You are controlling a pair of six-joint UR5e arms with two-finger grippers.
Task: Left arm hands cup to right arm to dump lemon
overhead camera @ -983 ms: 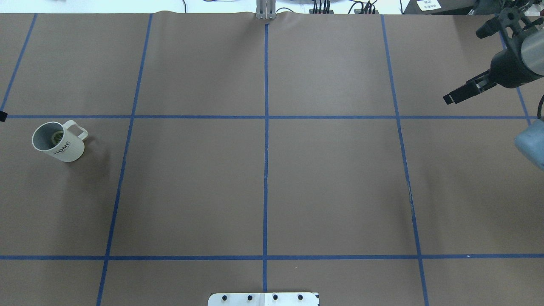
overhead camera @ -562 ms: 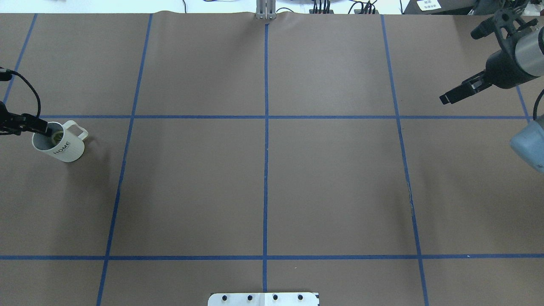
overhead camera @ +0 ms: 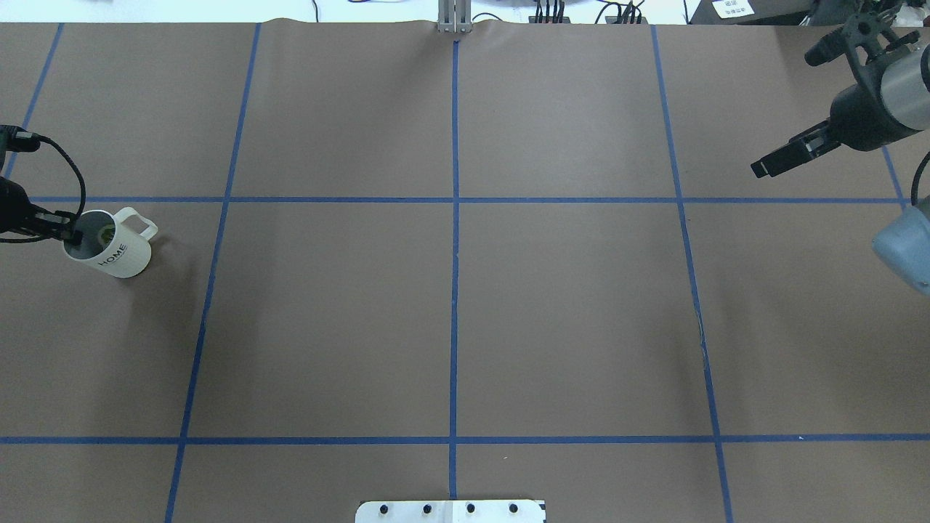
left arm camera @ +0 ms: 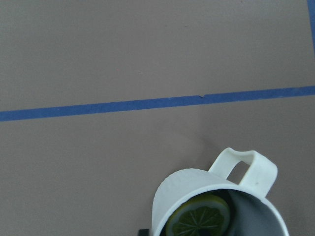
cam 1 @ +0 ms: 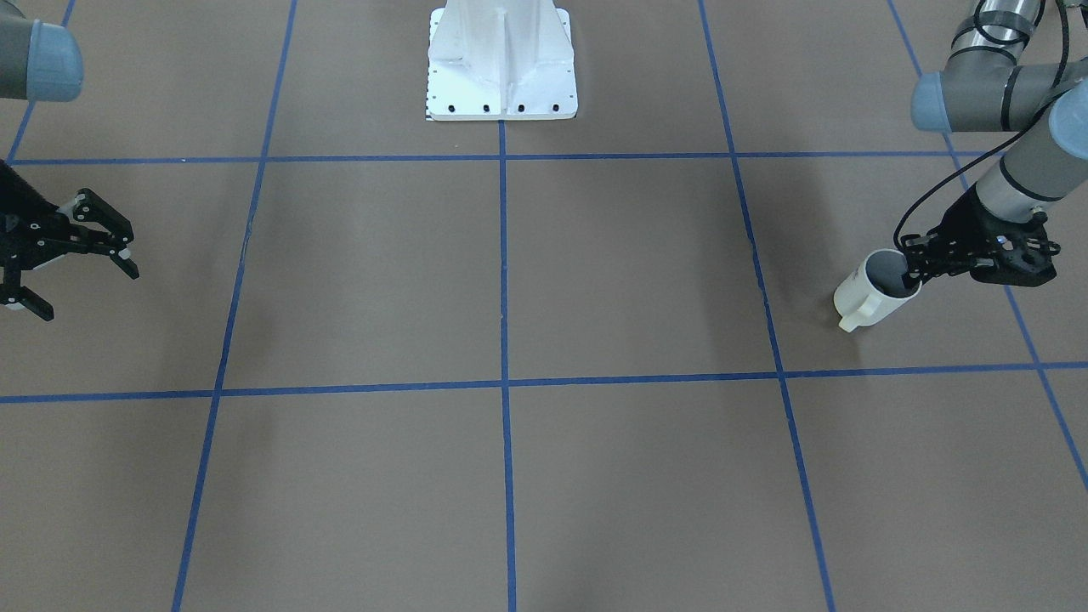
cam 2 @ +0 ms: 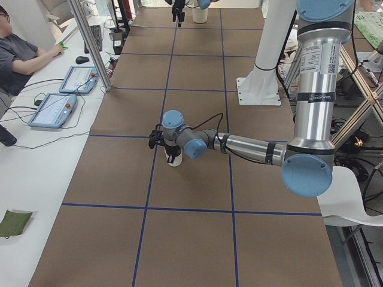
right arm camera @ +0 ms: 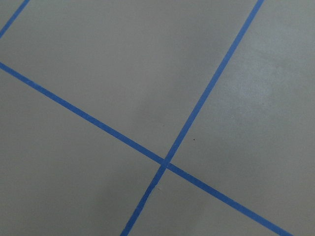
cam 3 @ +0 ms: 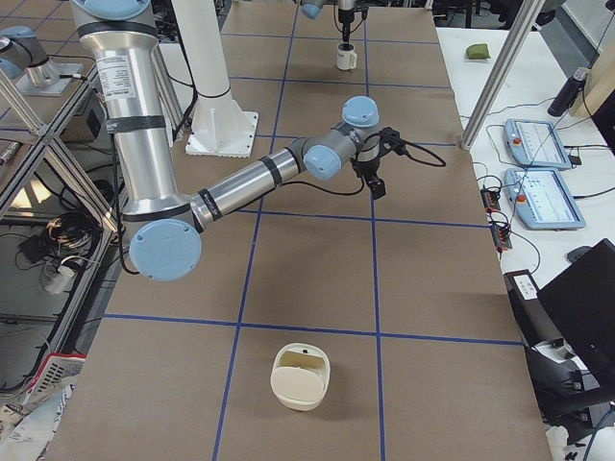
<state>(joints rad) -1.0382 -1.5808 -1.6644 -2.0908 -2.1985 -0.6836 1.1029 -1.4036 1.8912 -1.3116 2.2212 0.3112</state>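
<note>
The left jaws clench the rim of the cup (overhead camera: 120,254), at the overhead frame's middle left, on or just above the desk (overhead camera: 327,312), a lemon (left arm camera: 199,217) slice lying inside. The right jaws, upper right, are spread wide and hold nothing.

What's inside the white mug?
A yellow-green lemon slice leans on the inner wall of the mug, and one finger of the left end effector pokes in at the rim. The bottom is hidden, so more slices can't be ruled out.

Bright, even overhead light; soft shadows on table (overhead camera: 581,290); views sharp.
</note>
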